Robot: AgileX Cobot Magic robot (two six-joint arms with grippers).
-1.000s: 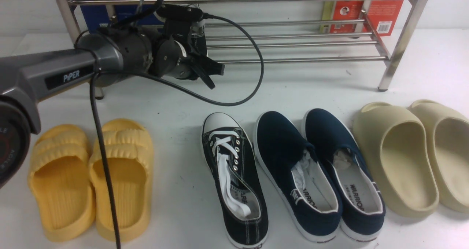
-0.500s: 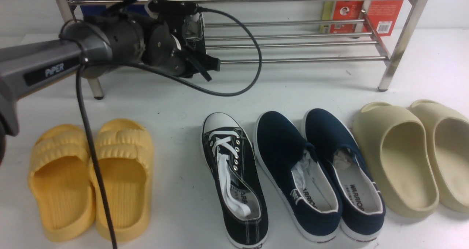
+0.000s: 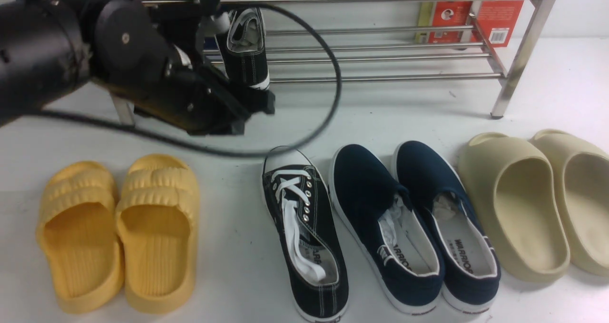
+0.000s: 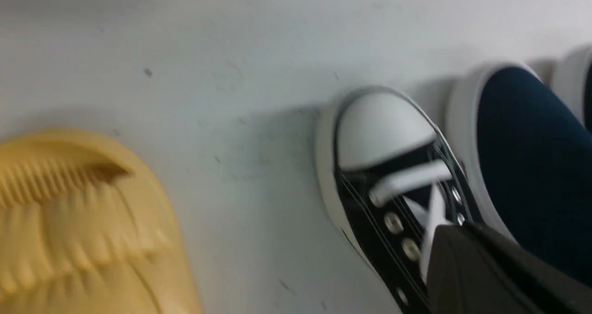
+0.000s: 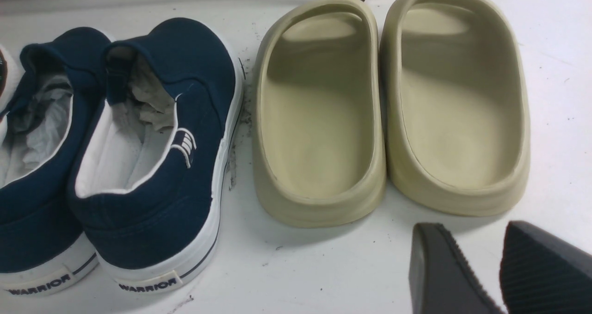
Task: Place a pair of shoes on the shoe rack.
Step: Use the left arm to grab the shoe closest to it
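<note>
In the front view, "WARRIOR" is printed on the pale insoles of the navy canvas slip-ons [image 3: 414, 218]. A black canvas sneaker [image 3: 304, 228] with white laces and a rubber toe cap lies on the white table [image 3: 380, 109]. Its long axis runs towards the shiny steel-tube shoe rack [image 3: 380, 78], toe first. The second black sneaker [image 3: 246, 47] sits on the rack's lower rails at the left, heel towards the camera. The left gripper [image 3: 257, 105] hangs just before that heel, closed and empty.

The left wrist view is blurred. It shows the table sneaker's smooth white toe cap [image 4: 384, 129] beside a ribbed yellow slide [image 4: 78, 221].

In the right wrist view, "WARRIOR" is on the slip-ons' heel tabs. The smooth moulded beige slides [image 5: 319, 120] sit close by, and the right gripper [image 5: 502, 258] has its jaws apart, holding nothing.
</note>
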